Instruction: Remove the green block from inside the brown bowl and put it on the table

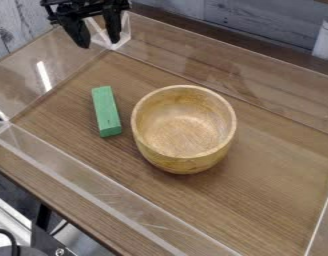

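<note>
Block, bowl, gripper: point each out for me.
block [105,110], camera view, middle of its top face
bowl [143,144], camera view, outer wall at left
gripper [97,36], camera view, between its fingertips

Middle: brown bowl fills it, green block lying just beside on its left
Front and right: bare surface, open to pass
Edges: low clear walls hem everything in

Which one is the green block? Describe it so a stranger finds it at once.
Start at the brown bowl, the round wooden one on the table. Just left of it, apart from its wall, lies the green block, flat on the wood. It is the only bright-green thing, a small bar.
</note>
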